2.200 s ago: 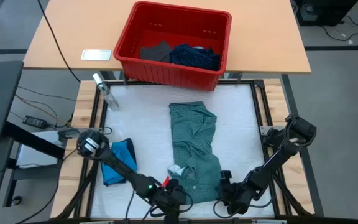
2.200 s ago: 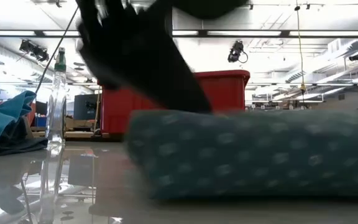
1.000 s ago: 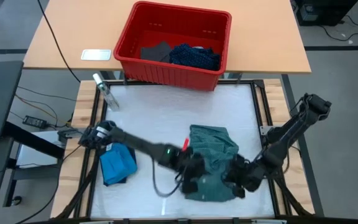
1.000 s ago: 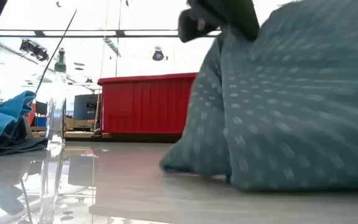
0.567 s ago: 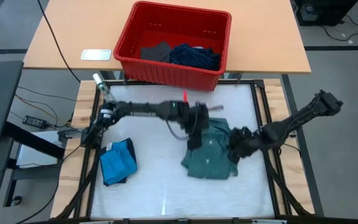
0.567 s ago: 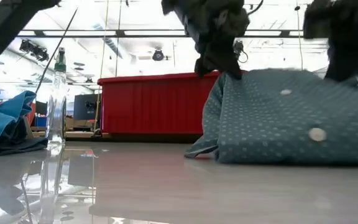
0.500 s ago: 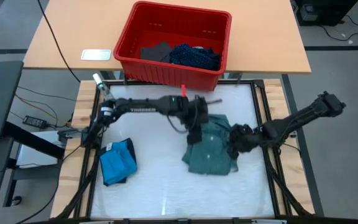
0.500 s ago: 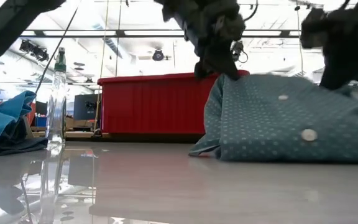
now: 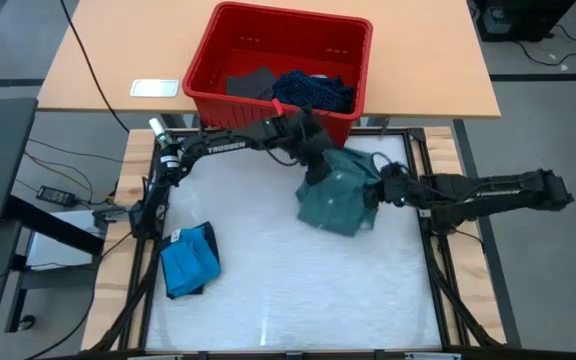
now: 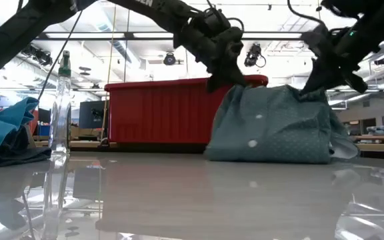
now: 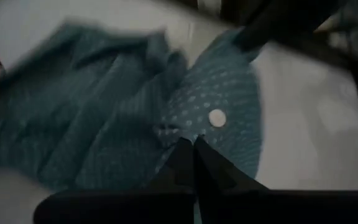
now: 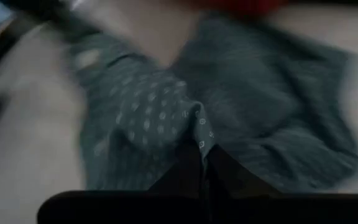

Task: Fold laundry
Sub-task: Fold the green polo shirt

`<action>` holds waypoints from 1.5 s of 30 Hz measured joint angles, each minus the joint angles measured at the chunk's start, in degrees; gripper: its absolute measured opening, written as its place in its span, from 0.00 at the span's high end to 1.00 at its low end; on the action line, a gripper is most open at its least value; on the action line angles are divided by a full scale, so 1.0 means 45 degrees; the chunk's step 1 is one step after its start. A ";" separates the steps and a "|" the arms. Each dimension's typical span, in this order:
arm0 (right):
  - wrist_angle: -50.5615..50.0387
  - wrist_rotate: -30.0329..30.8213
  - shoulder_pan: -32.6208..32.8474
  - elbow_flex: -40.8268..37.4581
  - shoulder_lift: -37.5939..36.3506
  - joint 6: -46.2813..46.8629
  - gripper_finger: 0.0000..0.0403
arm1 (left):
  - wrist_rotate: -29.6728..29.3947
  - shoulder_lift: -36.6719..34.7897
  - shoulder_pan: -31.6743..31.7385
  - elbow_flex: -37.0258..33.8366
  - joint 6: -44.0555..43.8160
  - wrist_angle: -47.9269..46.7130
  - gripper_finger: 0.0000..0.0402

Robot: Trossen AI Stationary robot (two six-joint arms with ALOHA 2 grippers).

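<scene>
Both pinched on grey-green shirt [image 9: 340, 196], left gripper [image 9: 315, 174], right gripper [image 9: 380, 190], fingertips buried in cloth.

Both arms are dark, pretty much matte black, built from slim tube links with chunkier rounded joint housings in between. The left arm [image 9: 230, 146] has white lettering running along its long link, and there's a light silvery collar at the joint near its base by the worktop's left edge. A small red tab sticks up near its wrist. The right arm [image 9: 488, 188] looks like the same build, with a blocky dark housing at its far joint out past the worktop's right edge. From the wrist cameras, each arm's fingers [image 11: 191, 163] are thin, flat, black and taper toward the tips.
</scene>
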 joint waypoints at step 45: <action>0.2857 -0.3373 -0.4212 -0.1570 0.5198 -0.0489 0.71 | -0.1248 0.2969 -0.0529 -0.0116 -0.4299 0.0763 0.80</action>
